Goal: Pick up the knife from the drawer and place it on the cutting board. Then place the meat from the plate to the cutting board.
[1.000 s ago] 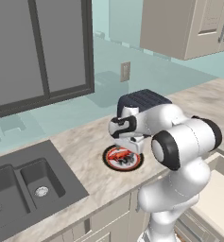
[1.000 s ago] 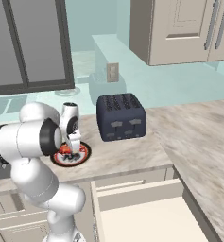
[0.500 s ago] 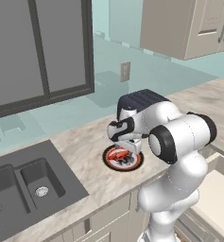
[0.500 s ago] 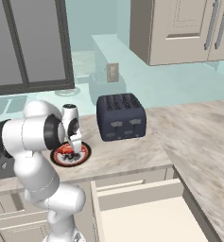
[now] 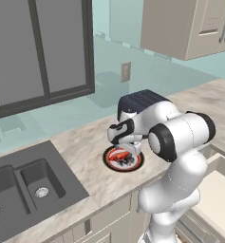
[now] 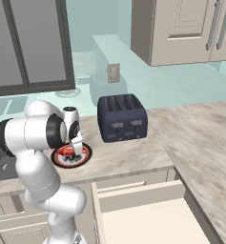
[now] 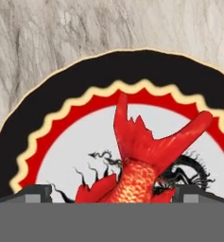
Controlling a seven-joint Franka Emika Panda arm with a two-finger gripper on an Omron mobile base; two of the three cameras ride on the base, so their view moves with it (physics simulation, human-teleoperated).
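The plate (image 5: 108, 159) (image 6: 56, 157) lies on the marble counter, black-rimmed with a red zigzag ring and a pale centre. On it rests the meat (image 5: 119, 155) (image 6: 66, 152) (image 7: 141, 156), a reddish-orange piece with a forked end. My gripper (image 5: 128, 151) (image 6: 78, 151) (image 7: 112, 194) hangs low over the plate, open, its fingertips (image 7: 36, 193) standing on either side of the meat's near end; I cannot tell whether they touch it. The drawer (image 6: 133, 201) (image 5: 219, 187) is pulled out below the counter. The knife and the cutting board are out of view.
A dark blue toaster (image 6: 122, 118) (image 5: 143, 100) stands just behind and right of the plate. A dark double sink (image 5: 23, 186) is set in the counter to the left. Cream wall cabinets (image 6: 181, 28) hang above.
The hand has sunk a little closer to the plate and the elbow has swung slightly. The jaws have stayed open, and the meat and plate have not moved.
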